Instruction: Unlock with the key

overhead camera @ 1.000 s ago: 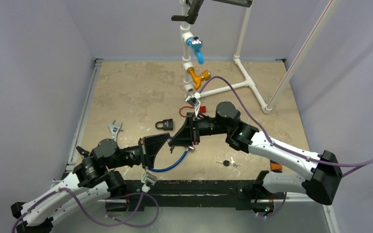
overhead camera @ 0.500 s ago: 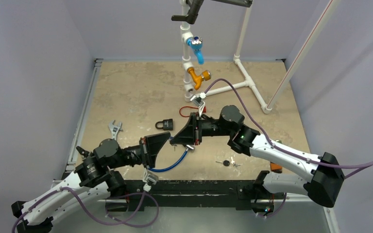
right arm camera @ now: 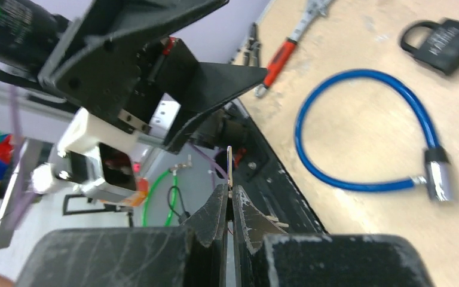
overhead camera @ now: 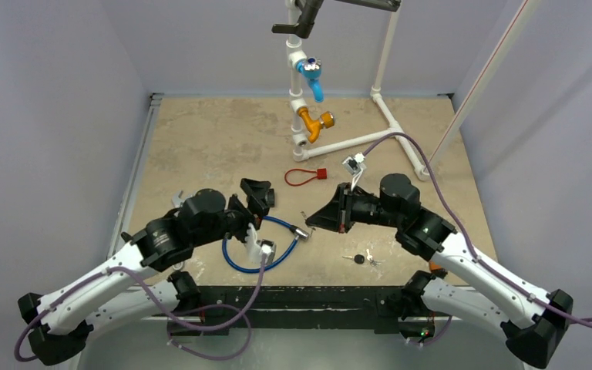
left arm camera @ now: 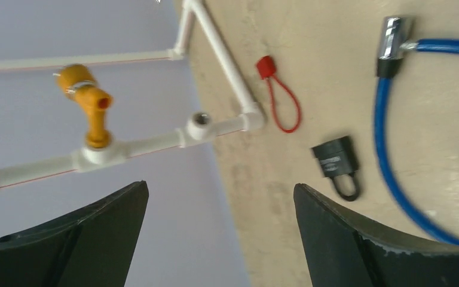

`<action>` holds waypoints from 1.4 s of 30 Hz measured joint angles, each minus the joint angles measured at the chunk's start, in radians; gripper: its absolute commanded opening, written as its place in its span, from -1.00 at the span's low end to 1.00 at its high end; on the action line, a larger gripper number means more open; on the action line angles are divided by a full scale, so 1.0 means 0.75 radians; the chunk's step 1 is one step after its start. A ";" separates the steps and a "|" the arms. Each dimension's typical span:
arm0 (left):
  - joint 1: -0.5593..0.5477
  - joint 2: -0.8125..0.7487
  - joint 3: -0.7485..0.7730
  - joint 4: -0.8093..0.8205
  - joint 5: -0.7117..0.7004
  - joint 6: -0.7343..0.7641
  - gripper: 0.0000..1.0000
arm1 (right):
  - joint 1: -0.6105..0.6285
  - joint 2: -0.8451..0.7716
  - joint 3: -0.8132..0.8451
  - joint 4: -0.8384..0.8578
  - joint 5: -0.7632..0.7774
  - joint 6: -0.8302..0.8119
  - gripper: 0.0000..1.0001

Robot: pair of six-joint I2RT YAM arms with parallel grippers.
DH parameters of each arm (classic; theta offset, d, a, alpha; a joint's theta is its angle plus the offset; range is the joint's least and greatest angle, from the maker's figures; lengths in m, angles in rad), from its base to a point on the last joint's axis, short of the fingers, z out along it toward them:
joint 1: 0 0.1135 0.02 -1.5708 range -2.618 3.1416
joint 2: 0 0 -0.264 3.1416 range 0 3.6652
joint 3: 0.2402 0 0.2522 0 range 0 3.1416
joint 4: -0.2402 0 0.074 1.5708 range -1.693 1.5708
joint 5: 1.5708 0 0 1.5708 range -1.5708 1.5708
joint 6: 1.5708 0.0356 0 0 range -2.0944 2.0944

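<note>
Your right claw [right arm camera: 229, 191] is clenched on a thin, flat sliver of bright metal seen edge-on, which looks like the key [right arm camera: 230, 160]. It stands up from between the scuffed black fingers, above the near part of the bench [overhead camera: 216, 139] and just right of the cable lock [left arm camera: 381, 137]. Your left claw [left arm camera: 220, 192] is released, its two broad black fingers spread wide and gripping nothing, left of centre. The cable lock lies on the mottled, beige, stone-look surface as a glossy blue cable curled into a loop, ending in a short chrome head [right arm camera: 439, 176]. On the far side of the loop, a small boxy black padlock [left arm camera: 334, 160] with a curved shackle lies flat. Farther off, a red loop [left arm camera: 281, 98] of thin cord with a square tag rests near the white pipe frame [left arm camera: 215, 48]. That frame carries an orange valve [left arm camera: 88, 98] and a blue valve [overhead camera: 312, 79]. A small bunch of keys [overhead camera: 362, 259] lies near the near edge, right of centre.
</note>
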 measured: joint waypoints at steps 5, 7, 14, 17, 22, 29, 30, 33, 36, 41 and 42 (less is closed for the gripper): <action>0.036 0.226 0.041 -0.144 0.095 -0.315 0.88 | -0.001 -0.132 -0.015 -0.253 0.122 -0.055 -1.00; 0.048 0.329 0.035 -0.190 0.149 -0.388 0.88 | -0.002 -0.187 -0.015 -0.330 0.161 -0.068 -1.00; 0.058 0.627 0.039 -0.140 0.269 -0.575 0.85 | -0.003 -0.367 -0.045 -0.481 0.281 -0.072 -1.00; 0.061 0.681 0.026 -0.037 0.307 -0.547 0.79 | -0.003 -0.424 -0.073 -0.515 0.305 -0.069 -1.00; 0.101 0.871 0.041 0.029 0.410 -0.456 0.61 | -0.003 -0.464 -0.080 -0.556 0.348 -0.069 -1.00; 0.209 1.220 0.212 -0.028 0.509 -0.384 0.48 | -0.003 -0.457 -0.051 -0.644 0.396 -0.094 -1.00; 0.219 1.243 0.223 -0.041 0.515 -0.372 0.41 | -0.003 -0.456 -0.035 -0.660 0.401 -0.098 -1.00; 0.230 1.317 0.293 -0.099 0.532 -0.350 0.23 | -0.003 -0.460 0.022 -0.692 0.423 -0.108 -1.00; 0.235 1.400 0.386 -0.145 0.557 -0.326 0.07 | -0.003 -0.457 0.081 -0.712 0.432 -0.118 -1.00; 0.235 1.471 0.411 -0.171 0.572 -0.268 -0.33 | -0.003 -0.442 0.181 -0.764 0.459 -0.142 -1.00; 0.233 1.481 0.411 -0.186 0.573 -0.251 -0.34 | -0.003 -0.437 0.195 -0.772 0.464 -0.145 -1.00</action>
